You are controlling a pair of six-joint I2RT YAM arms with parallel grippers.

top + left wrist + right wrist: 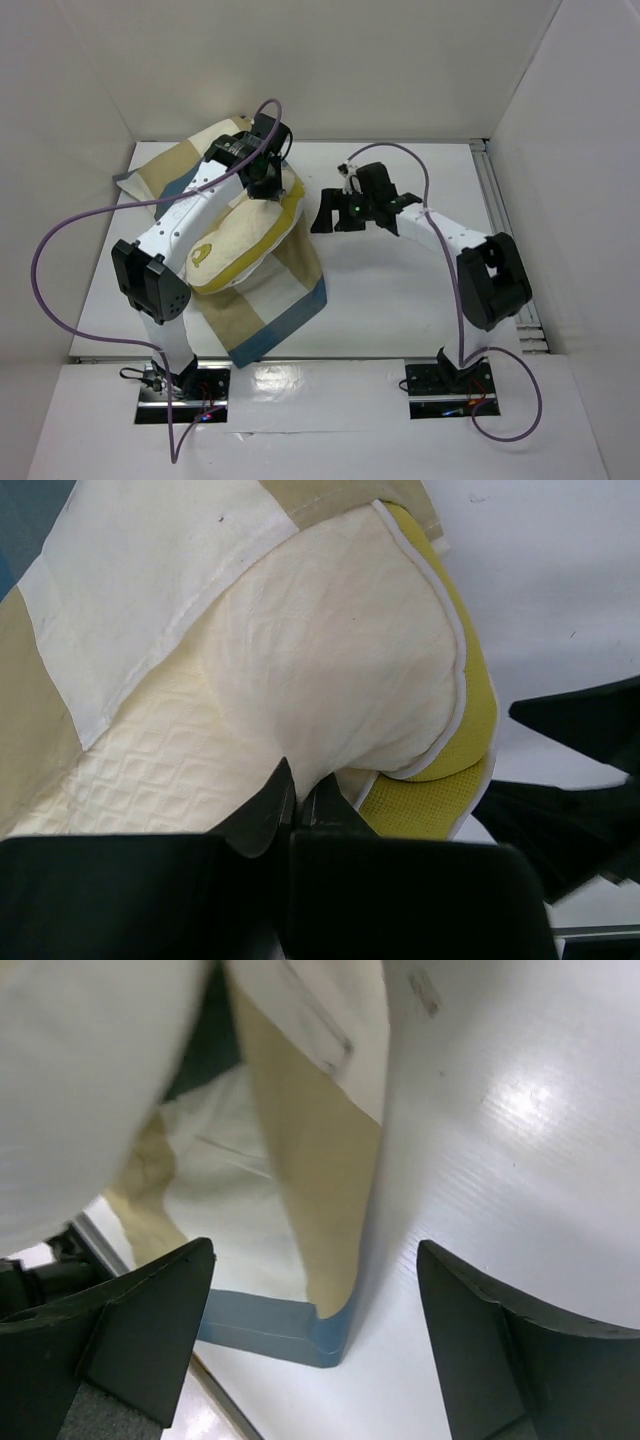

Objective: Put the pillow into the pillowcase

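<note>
Left arm [190, 205], right arm [445, 232]: white links, black joints; left hand [297, 802], right hand [315, 1260] black; purple cables [36, 265].

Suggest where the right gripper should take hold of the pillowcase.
Take the pillowcase by its free right-hand edge, beside the pillow's yellow border, coming in from the right well above the table. That edge hangs down from under the raised pillow, and the right gripper faces it with jaws open.

Cream quilted pillow [248, 236], partly covered by limp checked pillowcase [287, 288]
</note>
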